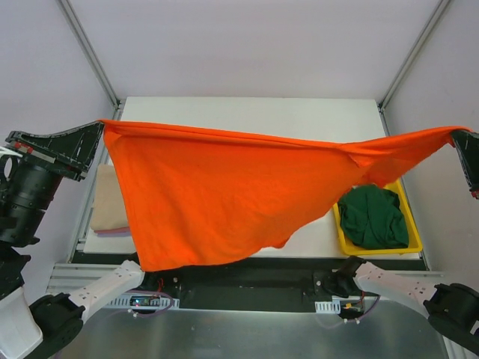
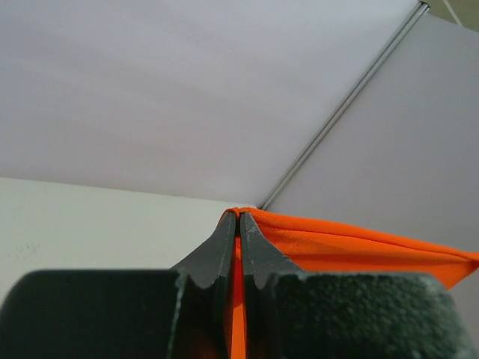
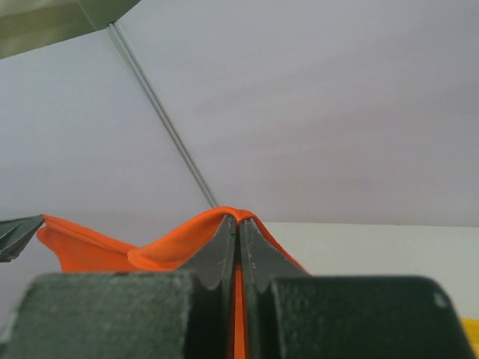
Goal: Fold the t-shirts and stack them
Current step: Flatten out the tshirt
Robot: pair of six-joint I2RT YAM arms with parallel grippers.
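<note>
- Orange-red t-shirt (image 1: 224,194) was held stretched in the air above the table (image 1: 247,112). It spanned the top view from 9 o'clock to 3 o'clock, and its loose lower edge hung toward 7 o'clock.
- The left gripper (image 2: 238,215) was seen clamped tight on one corner of the cloth at 9 o'clock. The right gripper (image 3: 238,215) was clamped in the same way on the far end at 3 o'clock.
- A dark green t-shirt (image 1: 372,217) was seen crumpled in the yellow tray (image 1: 414,243) at 4 o'clock. A folded tan shirt (image 1: 107,202) was partly hidden behind the orange cloth at 8 o'clock.
- The cloth was judged light, soft and limp. It sagged between the two holds, and wrinkles would be expected if tension were lost.
- Hold would best be taken at corners or hems, where doubled fabric should slip less.
</note>
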